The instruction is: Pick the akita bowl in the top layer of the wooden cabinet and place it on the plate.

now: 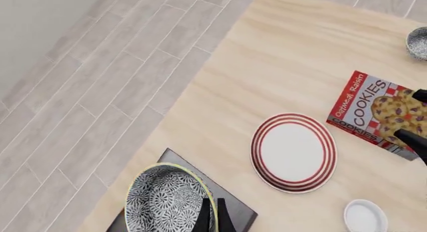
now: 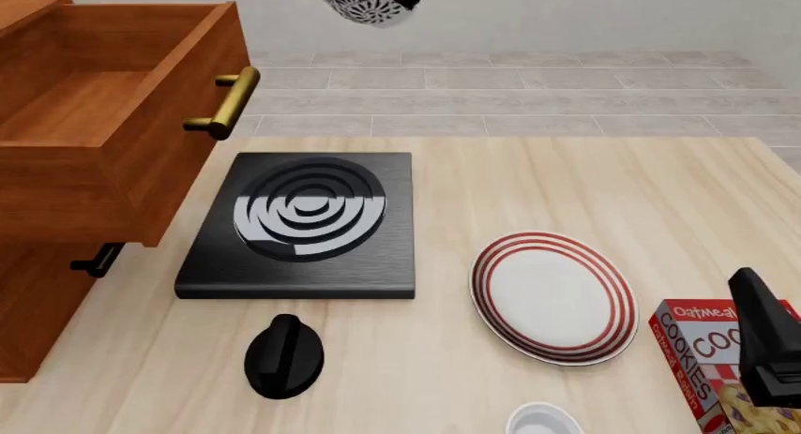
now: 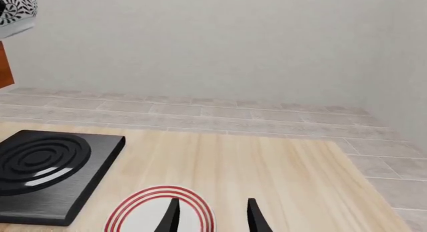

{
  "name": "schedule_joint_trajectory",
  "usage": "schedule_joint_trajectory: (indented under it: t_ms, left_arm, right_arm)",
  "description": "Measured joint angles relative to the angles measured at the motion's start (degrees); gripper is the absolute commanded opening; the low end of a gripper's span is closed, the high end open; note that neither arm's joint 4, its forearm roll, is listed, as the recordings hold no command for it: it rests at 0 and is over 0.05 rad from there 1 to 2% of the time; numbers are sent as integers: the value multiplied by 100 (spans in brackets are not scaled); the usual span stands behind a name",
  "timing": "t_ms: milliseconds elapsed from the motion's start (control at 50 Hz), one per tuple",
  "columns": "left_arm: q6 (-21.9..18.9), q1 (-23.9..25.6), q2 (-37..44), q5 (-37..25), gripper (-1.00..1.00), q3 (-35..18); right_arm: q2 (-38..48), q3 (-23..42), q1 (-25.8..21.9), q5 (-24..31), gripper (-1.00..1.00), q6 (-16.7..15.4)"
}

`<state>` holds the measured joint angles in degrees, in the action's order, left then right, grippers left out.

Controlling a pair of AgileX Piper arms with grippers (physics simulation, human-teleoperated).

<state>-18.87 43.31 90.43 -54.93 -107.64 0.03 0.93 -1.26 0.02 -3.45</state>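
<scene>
The akita bowl (image 1: 167, 199) hangs high in the air over the black stove, and my left gripper (image 1: 213, 213) is shut on its rim. In the front view the bowl (image 2: 371, 1) shows at the top edge, well above the table. The plate (image 2: 551, 296) lies on the table to the right of the stove, with nothing on it. The wooden cabinet (image 2: 37, 321) stands at the left, and its top layer (image 2: 113, 106) is pulled out and shows an empty floor. My right gripper (image 3: 212, 213) stays open over the cookies box, to the right of the plate.
A black stove (image 2: 307, 223) sits between cabinet and plate. A black knobbed object (image 2: 285, 354) lies in front of it. A cookies box (image 2: 701, 359) and a small white bowl (image 2: 545, 420) stand near the front right, beside my right arm (image 2: 766, 340). The drawer's brass handle (image 2: 225, 101) juts out.
</scene>
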Motion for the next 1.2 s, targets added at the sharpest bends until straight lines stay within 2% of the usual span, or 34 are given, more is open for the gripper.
schedule_joint_trajectory:
  t_ms: [720, 1200]
  left_arm:
    - [-246, 523, 390, 824, -100, 888]
    - [-180, 829, 708, 1228, -100, 1176]
  right_arm:
    - [2, 0, 28, -13, 100, 0]
    - [1, 14, 39, -27, 100, -26]
